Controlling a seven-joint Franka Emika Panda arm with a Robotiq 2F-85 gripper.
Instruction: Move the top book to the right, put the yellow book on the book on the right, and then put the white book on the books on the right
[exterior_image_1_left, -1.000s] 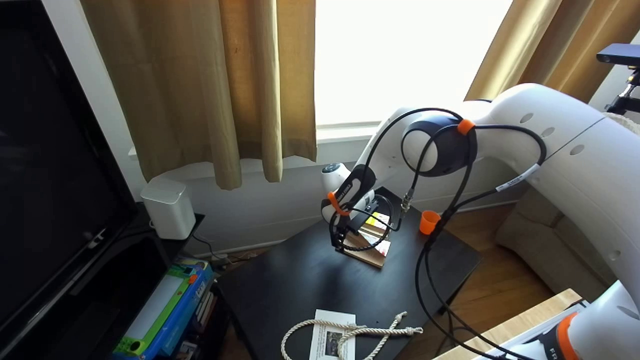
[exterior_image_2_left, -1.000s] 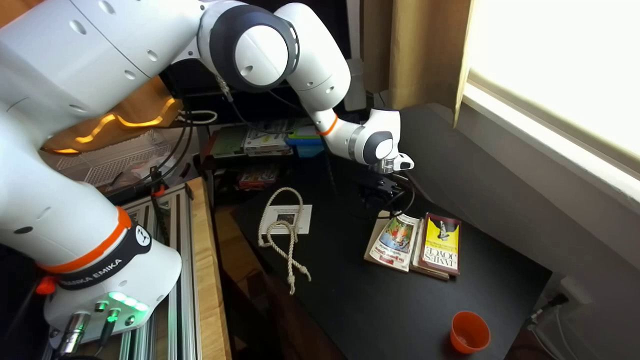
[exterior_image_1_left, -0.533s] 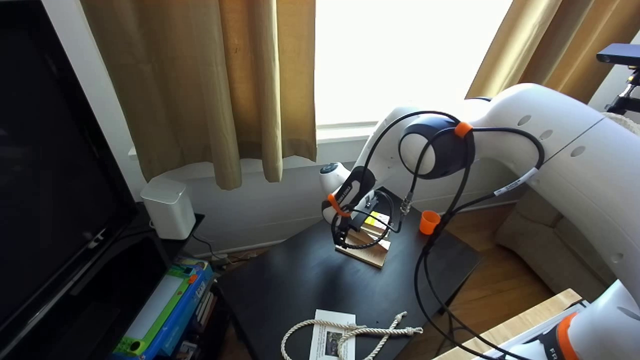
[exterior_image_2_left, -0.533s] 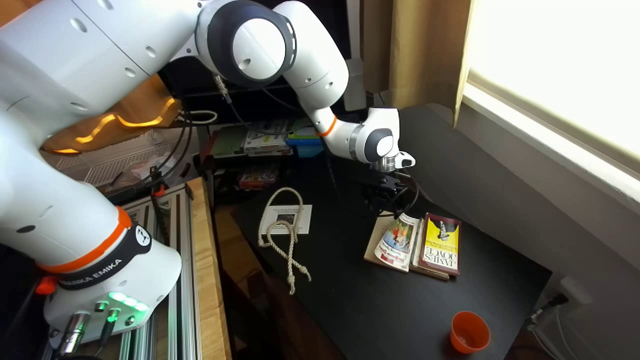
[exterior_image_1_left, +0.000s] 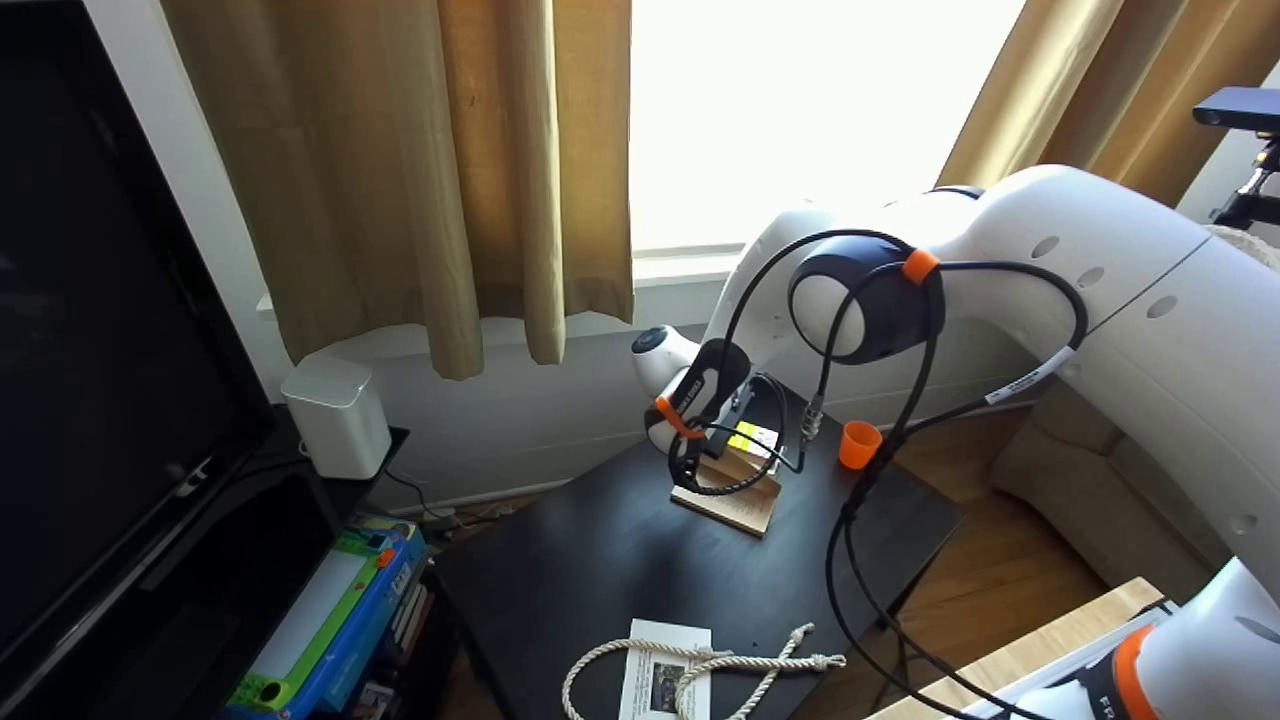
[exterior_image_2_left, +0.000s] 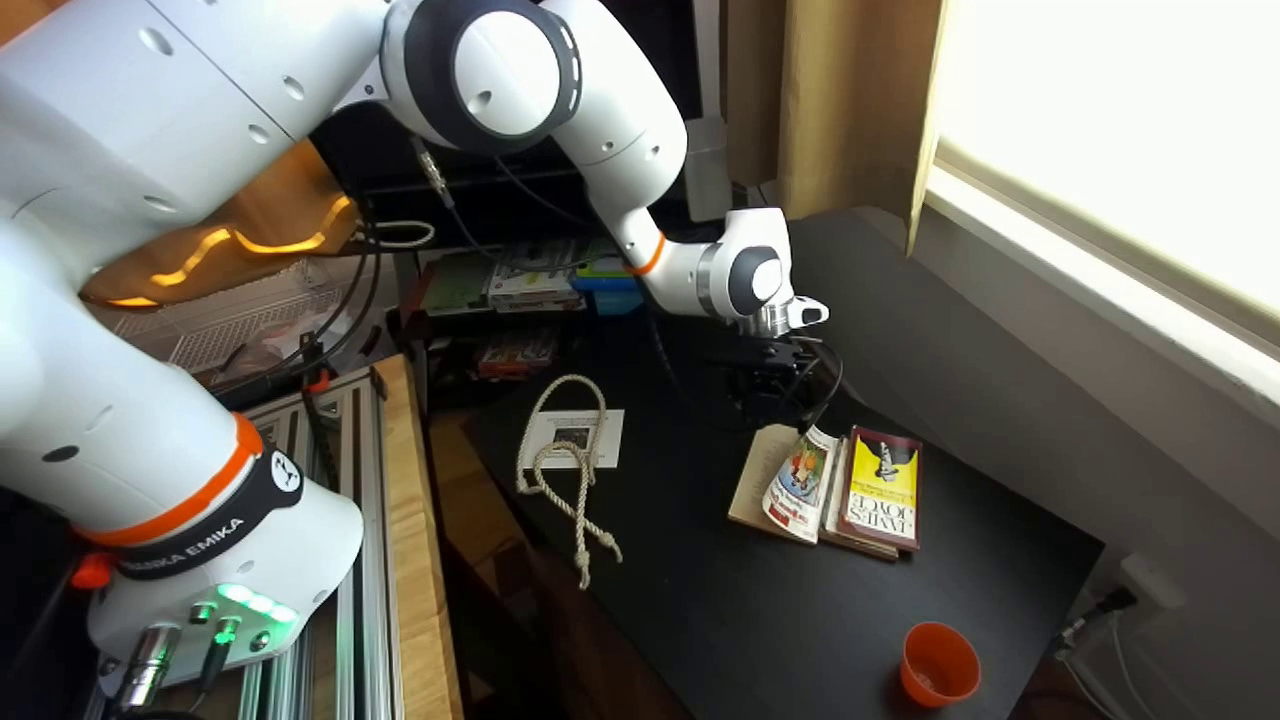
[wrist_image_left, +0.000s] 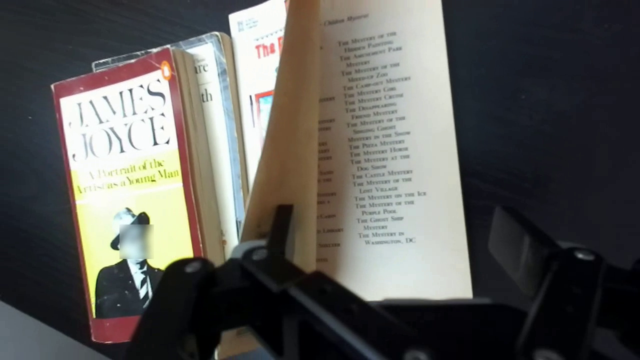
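Note:
The yellow book (exterior_image_2_left: 885, 480), a James Joyce paperback with a maroon border, lies on a pale book with a clear cover (wrist_image_left: 215, 125). The white book (exterior_image_2_left: 800, 490) lies beside them, and its cover is bent up and curled toward the yellow book. An inner page with a printed list (wrist_image_left: 390, 165) faces up. In the wrist view my gripper (wrist_image_left: 395, 232) is open over this book. Its left finger is against the inside of the raised cover. Its right finger is beyond the page's edge, over the black table. Nothing is held between the fingers.
An orange cup (exterior_image_2_left: 940, 665) stands on the black table (exterior_image_2_left: 740, 610); it also shows in an exterior view (exterior_image_1_left: 859, 444). A printed sheet (exterior_image_2_left: 605, 440) with a knotted rope (exterior_image_2_left: 578, 500) on it lies on the table. The wall and window sill (exterior_image_2_left: 1100, 275) border the table.
The white book's cover has curled further up and over toward the yellow book, baring more of the page. My gripper has moved slightly. The yellow book has not moved.

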